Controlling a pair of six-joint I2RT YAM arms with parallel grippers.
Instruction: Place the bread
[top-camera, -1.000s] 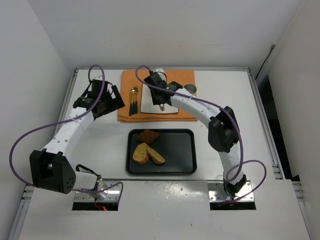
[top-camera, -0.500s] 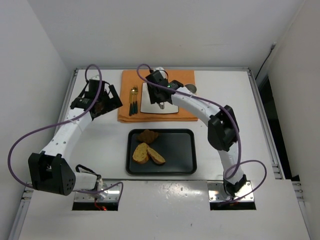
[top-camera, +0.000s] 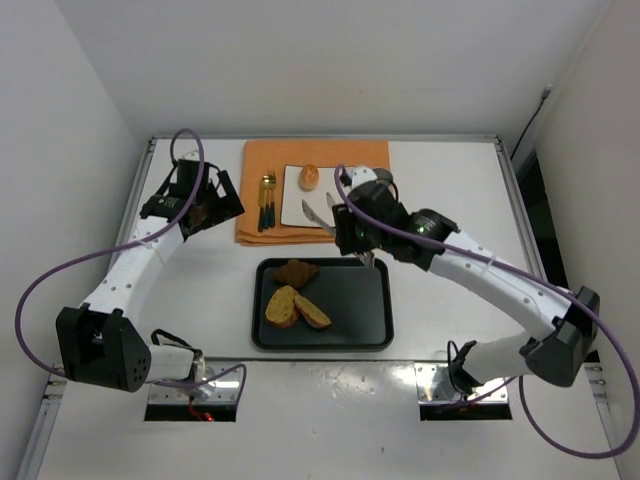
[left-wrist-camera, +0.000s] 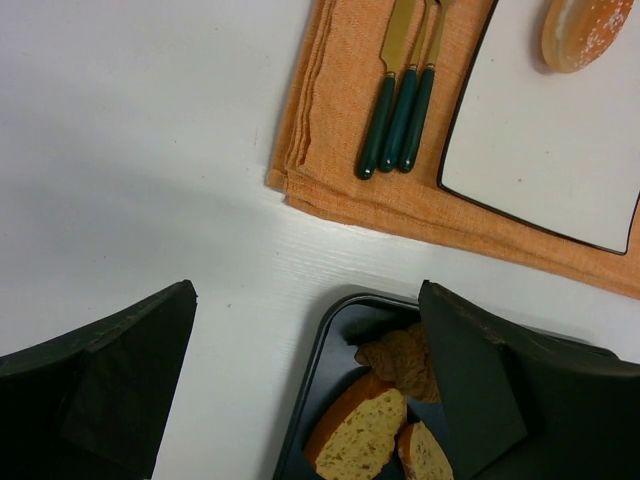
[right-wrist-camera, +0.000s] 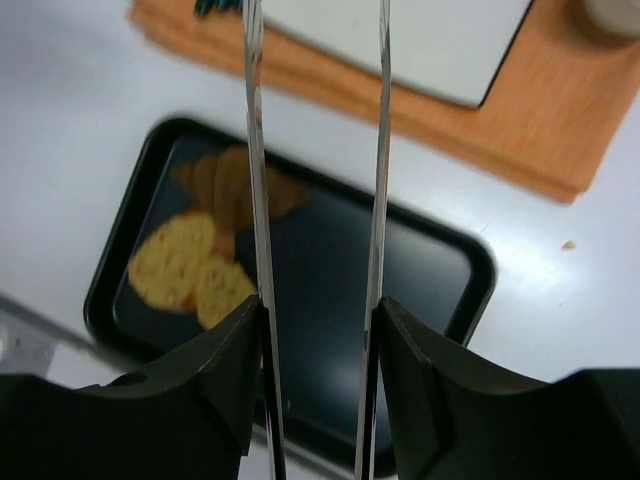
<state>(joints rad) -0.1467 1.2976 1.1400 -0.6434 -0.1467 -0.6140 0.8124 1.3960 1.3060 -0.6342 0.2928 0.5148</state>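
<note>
Jaws empty; roll (top-camera: 310, 177) lengthwise up-table

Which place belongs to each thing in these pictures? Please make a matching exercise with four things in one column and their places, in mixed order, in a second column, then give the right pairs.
Things:
1. golden roll
2. brown pastry
3. green-handled cutlery
4. white plate

Places:
A. on the orange cloth, left of the plate
B. on the black tray, beside the toasted slices
C. on the white plate, at its far end
D. lying in the middle of the orange cloth

Right pairs: 1-C, 2-B, 3-A, 4-D
</note>
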